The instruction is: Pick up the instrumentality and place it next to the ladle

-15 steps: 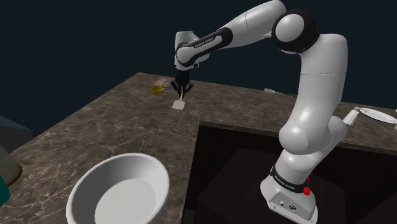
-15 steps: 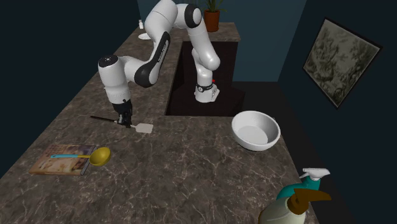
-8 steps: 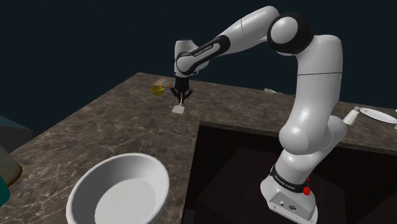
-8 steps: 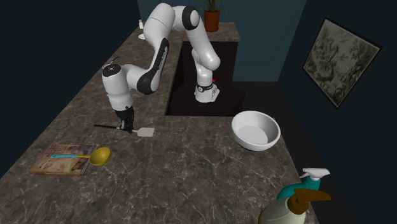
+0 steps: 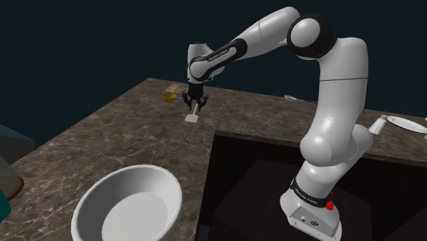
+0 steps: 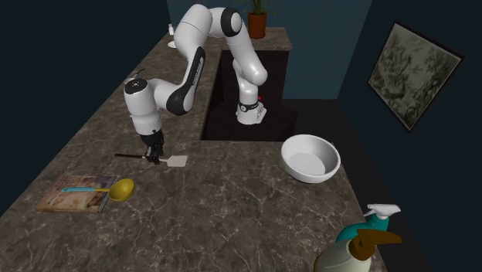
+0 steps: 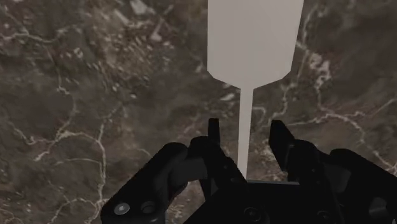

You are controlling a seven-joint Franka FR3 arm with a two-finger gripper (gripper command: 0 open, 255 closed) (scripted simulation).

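Observation:
A spatula with a flat white blade [image 6: 178,161] and a thin dark handle [image 6: 123,155] lies on the dark marble counter [image 6: 232,201]. My gripper [image 6: 154,157] stands straight over its neck. In the wrist view the blade [image 7: 254,38] narrows to a thin neck that runs between my two black fingers [image 7: 214,137], which stand apart and do not touch it; the gripper [image 7: 246,130] is open. From the shoulder view the blade [image 5: 192,118] shows just below the gripper [image 5: 194,105]. The yellow ladle [image 6: 121,188] with a teal handle rests on a flat book [image 6: 73,195] a short way off.
A large white bowl [image 6: 310,158] sits near the sink recess [image 5: 274,178] that holds my stand. A teal spray bottle [image 6: 378,216] and a soap dispenser [image 6: 355,255] stand at the counter's near end. A plate [image 5: 410,124] lies beyond the sink.
The gripper came down and carried the spatula onto the counter, a little nearer the ladle. Its fingers, shut on the neck before, now stand apart from it.

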